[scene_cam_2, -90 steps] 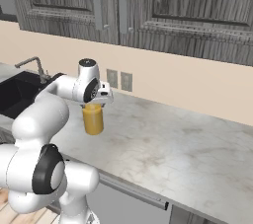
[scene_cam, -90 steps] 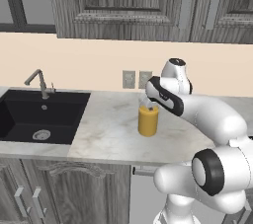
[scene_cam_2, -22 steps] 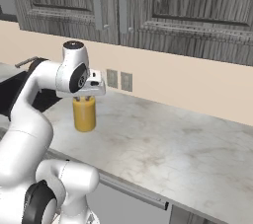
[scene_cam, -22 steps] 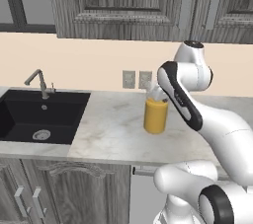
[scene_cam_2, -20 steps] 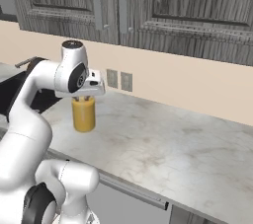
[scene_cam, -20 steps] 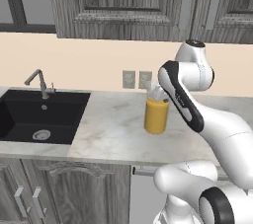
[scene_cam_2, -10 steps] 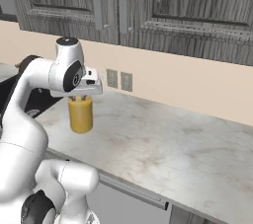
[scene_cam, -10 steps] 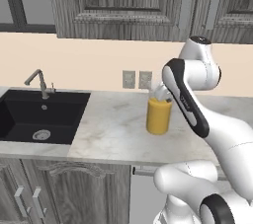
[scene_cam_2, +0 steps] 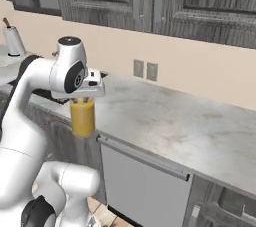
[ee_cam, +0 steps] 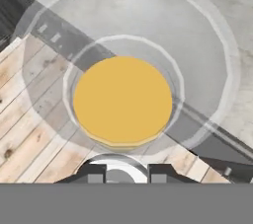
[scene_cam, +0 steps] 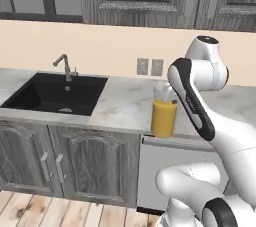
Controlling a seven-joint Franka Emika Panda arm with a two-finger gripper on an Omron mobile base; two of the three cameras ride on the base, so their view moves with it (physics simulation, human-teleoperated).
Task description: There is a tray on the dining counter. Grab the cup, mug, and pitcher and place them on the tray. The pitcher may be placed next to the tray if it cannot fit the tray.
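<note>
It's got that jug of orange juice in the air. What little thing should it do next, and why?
Probably carry the pitcher on away from the worktop, kept upright. The gripper is clamped at its rim and it hangs past the counter edge over the wooden floor; no tray is in sight here, and tilting could spill the orange liquid.

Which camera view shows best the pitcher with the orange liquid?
The left base view: the pitcher stands out in full side profile, past the counter edge. In the right base view the gripper covers its top. The hand view looks straight down into it.
</note>
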